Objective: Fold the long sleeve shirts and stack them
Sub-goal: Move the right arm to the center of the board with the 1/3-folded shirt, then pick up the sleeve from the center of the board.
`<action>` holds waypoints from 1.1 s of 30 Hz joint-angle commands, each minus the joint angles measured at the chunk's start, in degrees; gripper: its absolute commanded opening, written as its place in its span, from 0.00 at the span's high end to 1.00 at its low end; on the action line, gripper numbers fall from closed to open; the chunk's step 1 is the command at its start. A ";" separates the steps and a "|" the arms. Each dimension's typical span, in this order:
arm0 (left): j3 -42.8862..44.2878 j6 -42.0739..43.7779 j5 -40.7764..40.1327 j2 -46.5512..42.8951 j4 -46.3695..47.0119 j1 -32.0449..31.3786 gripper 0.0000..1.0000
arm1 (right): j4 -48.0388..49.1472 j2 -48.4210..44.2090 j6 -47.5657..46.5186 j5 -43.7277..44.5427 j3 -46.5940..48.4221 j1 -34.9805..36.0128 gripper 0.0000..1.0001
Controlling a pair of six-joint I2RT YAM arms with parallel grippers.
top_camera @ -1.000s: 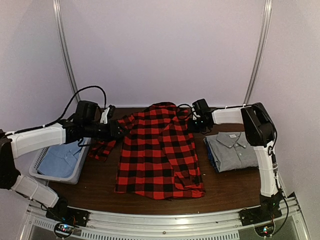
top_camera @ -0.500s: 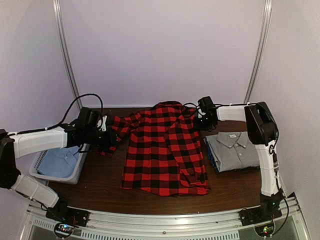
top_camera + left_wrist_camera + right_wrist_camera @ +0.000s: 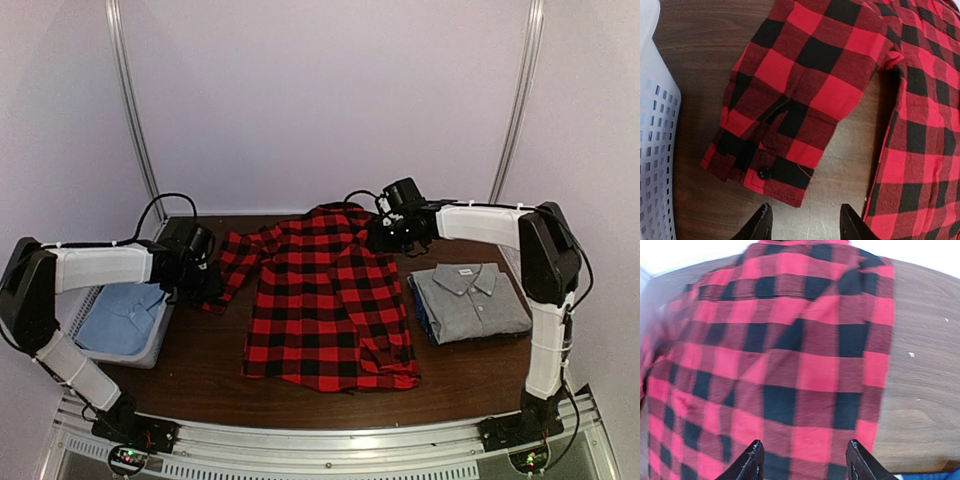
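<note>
Flannel (image 3: 325,300) lies spread flat on the middle of the table (image 3: 200,370), collar toward the far wall, hem toward the arm bases. Its left sleeve (image 3: 790,100) angles out from the body, with the cuff (image 3: 760,172) bunched on itself, button up, close to the basket (image 3: 95,345). The basket holds a light blue cloth (image 3: 120,325).

Grey shirt (image 3: 468,300) sits folded, collar up, on the right of the table, just beside the flannel. We read it as the base of the stack, parked to the side so the middle is free for folding.

Left gripper (image 3: 805,225): fingers apart, nothing between them, over bare wood just short of the cuff. Right gripper (image 3: 805,465): fingers apart and empty too, hovering above the flannel's far right shoulder.

Our judgement: the flannel is laid out square and the right sleeve is already folded in over the body. One arm at each far corner suits that layout. The next step is likely to bring the left sleeve across the body. The doubled cuff is the risk, since a pinch may catch only one layer and leave the sleeve twisted.
</note>
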 commanded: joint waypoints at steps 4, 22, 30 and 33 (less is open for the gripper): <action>7.09 3.61 -4.58 8.83 -1.00 2.11 0.43 | 2.55 -5.51 1.43 1.46 -3.61 6.74 0.41; 6.55 4.03 2.15 19.15 3.35 2.64 0.62 | 3.43 -10.51 3.25 3.56 -9.94 12.45 0.40; 7.09 5.82 0.90 16.48 2.27 2.64 1.00 | 2.75 -9.91 3.66 4.22 -8.60 13.71 0.39; 7.51 6.56 2.02 15.33 1.87 2.64 1.00 | 2.27 -9.36 3.54 4.57 -7.51 14.38 0.40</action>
